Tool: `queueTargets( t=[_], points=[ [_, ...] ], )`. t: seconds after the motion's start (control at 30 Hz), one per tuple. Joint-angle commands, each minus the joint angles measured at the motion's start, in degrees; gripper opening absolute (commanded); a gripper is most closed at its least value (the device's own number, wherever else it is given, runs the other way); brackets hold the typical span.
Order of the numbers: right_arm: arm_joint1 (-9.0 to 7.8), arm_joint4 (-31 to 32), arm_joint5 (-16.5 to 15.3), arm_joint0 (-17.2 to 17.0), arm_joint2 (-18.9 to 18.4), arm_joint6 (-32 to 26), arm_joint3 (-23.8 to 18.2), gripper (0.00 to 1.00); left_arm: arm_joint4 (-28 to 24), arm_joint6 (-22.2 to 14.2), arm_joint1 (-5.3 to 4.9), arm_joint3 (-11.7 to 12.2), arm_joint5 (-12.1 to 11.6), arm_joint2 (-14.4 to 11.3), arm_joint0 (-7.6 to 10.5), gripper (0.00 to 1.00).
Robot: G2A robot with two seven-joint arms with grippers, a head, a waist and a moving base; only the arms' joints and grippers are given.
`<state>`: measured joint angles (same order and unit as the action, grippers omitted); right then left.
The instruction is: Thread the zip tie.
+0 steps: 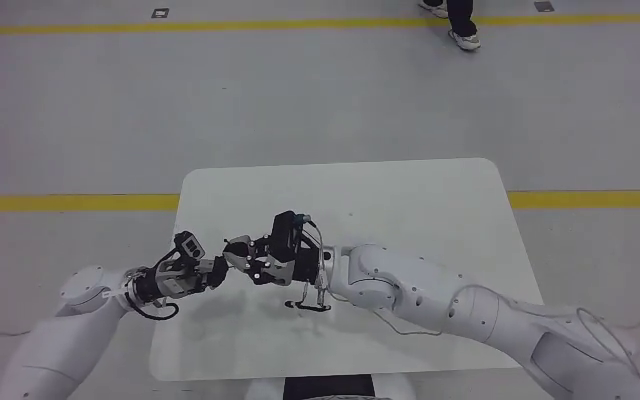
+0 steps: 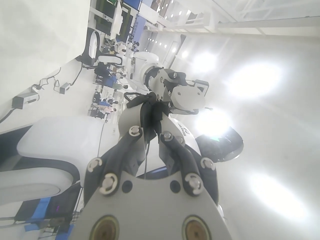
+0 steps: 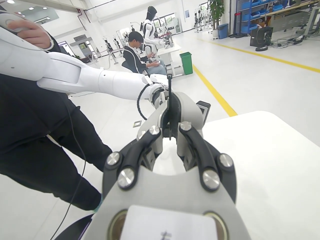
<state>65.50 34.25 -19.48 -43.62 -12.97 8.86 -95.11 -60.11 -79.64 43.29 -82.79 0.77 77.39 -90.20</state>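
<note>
Left fingers point(image 2: 175, 148) and right fingers point(image 3: 197, 141) pinch the zip tie point(image 3: 170, 96); held above the table's point(image 1: 450, 200) left half.

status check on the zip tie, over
Left gripper and right gripper tip to tip above the table, both shut on the zip tie. Threading unconfirmed. Nothing blocking between them.

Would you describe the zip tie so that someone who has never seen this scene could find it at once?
Start at the white table; over its near left part both arms converge. Clamped in the right gripper is the zip tie: a thin black strip with a small blocky head, far slimmer and straighter than the gripper parts around it.
</note>
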Motion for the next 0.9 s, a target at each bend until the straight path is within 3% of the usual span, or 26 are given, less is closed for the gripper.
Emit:
queueTargets(
  t=[0.0, 0.13, 0.63, 0.87],
  points=[
    [-0.09, -0.29, 0.0, 0.44, 0.58, 0.42, 0.4, 0.0, 0.01, 0.0, -0.26, 0.3, -0.24, -0.37, 0.2, 0.0],
    [-0.32, -0.75, 0.0, 1.24, 1.57, 1.07, 0.9, 0.0, -0.89, 0.0, -0.89, -0.7, -0.22, -1.61, 0.15, 0.0],
    [-0.57, -0.63, 0.0, 1.75, 2.09, 3.27, 1.91, 0.0, -0.89, 0.0, -0.89, -0.7, -0.22, -1.61, 0.15, 0.0],
    [-0.52, 1.07, 0.0, -0.58, -0.01, 0.43, 1.46, 0.0, -0.89, 0.0, -0.89, -0.7, -0.22, -1.61, 0.15, 0.0]
  ],
)
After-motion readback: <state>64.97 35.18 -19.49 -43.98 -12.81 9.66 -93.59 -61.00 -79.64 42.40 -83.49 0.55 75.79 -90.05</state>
